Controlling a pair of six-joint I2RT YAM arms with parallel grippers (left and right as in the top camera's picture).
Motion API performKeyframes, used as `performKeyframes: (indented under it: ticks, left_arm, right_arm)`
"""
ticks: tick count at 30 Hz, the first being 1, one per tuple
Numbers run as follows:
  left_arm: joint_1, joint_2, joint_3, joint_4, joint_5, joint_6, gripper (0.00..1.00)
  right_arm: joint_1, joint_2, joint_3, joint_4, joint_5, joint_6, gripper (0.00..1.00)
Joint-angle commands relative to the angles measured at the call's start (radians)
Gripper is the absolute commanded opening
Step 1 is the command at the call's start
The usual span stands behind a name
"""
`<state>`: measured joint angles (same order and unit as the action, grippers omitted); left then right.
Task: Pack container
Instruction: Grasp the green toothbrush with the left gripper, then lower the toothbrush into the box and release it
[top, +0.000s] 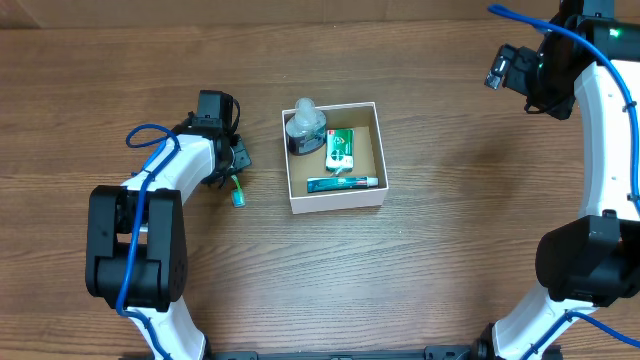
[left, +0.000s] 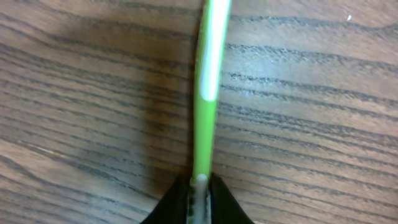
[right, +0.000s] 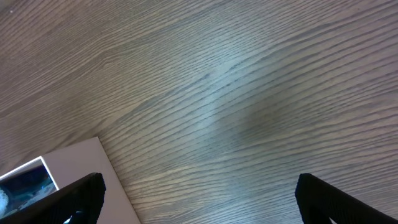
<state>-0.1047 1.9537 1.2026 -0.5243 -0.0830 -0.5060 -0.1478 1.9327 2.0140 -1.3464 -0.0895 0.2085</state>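
Observation:
The container (top: 334, 200) is a small square box with white walls and a brown inside, at the table's middle. In it are a dark bottle with a clear cap (top: 304, 127), a green packet (top: 340, 148) and a teal tube (top: 342, 183). My left gripper (top: 233, 165) is low at the table, left of the box, shut on a green and white toothbrush (left: 208, 81); its end (top: 238, 192) sticks out toward the front. My right gripper (top: 503, 68) is open and empty, raised at the far right. The box's corner shows in the right wrist view (right: 68, 168).
Bare wooden table all round the box. The left arm's body (top: 135, 240) stands at the front left and the right arm's (top: 590, 260) at the front right.

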Motion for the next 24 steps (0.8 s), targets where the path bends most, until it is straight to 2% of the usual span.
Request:
performKeyframes:
  ticks: [1, 3, 6, 11, 13, 16, 19, 24]
  left_arm:
    - [-0.006, 0.021, -0.035, 0.002, 0.028, -0.011, 0.08]
    - [-0.006, 0.021, -0.025, -0.014, 0.028, -0.010, 0.04]
    - [-0.006, 0.021, 0.044, -0.090, 0.028, 0.021, 0.04]
    - [-0.006, 0.020, 0.374, -0.371, 0.021, 0.162, 0.04]
    - [-0.007, 0.020, 0.566, -0.510, 0.022, 0.229, 0.04]
    - [-0.018, 0.020, 0.729, -0.639, 0.026, 0.273, 0.04]
    - [-0.098, 0.020, 0.909, -0.775, 0.031, 0.389, 0.04]
    - [-0.313, 0.020, 1.033, -0.850, 0.026, 0.613, 0.06]
  right_arm:
    - [0.004, -0.023, 0.015, 0.005, 0.006, -0.003, 1.00]
    - [0.004, -0.023, 0.015, 0.005, 0.006, -0.003, 1.00]
    - [0.004, -0.023, 0.015, 0.005, 0.006, -0.003, 1.00]
    - [0.004, -0.023, 0.015, 0.005, 0.006, -0.003, 1.00]
    - [0.004, -0.023, 0.015, 0.005, 0.006, -0.003, 1.00]
    - [0.004, -0.023, 0.015, 0.005, 0.006, -0.003, 1.00]
    - [0.004, -0.023, 0.015, 0.005, 0.006, -0.003, 1.00]
    - [0.004, -0.023, 0.015, 0.005, 0.006, -0.003, 1.00]
